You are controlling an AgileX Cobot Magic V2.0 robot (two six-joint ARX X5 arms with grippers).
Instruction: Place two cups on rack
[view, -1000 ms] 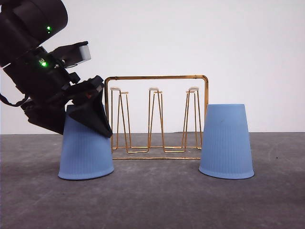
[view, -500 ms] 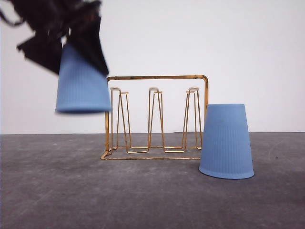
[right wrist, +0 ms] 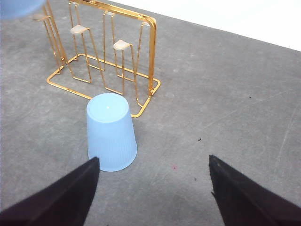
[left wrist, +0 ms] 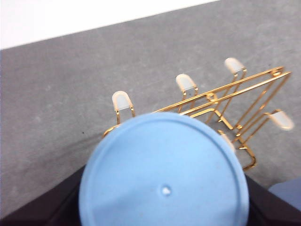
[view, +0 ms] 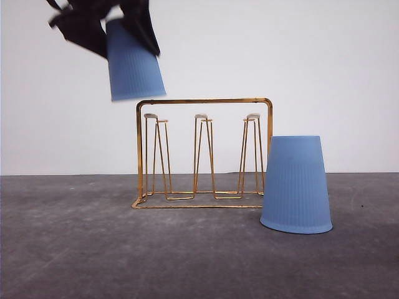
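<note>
My left gripper (view: 118, 30) is shut on a light blue ribbed cup (view: 134, 65), mouth down and slightly tilted, held in the air just above the left end of the gold wire rack (view: 203, 101). In the left wrist view the cup's flat base (left wrist: 164, 181) sits between the dark fingers (left wrist: 51, 212), with the white-tipped prongs (left wrist: 186, 83) below it. The second cup (view: 296, 185) stands upside down on the table at the rack's right end. My right gripper (right wrist: 150, 188) hangs open above and near that cup (right wrist: 111, 133), touching nothing.
The grey table (view: 187, 255) stretches in front of the rack, with a white wall behind. The rack's tall frame handle (right wrist: 151, 52) rises beside the standing cup.
The left gripper has lifted its cup off the table, up and to the right, from beside the rack's left end to above it. The right cup and rack have not moved.
</note>
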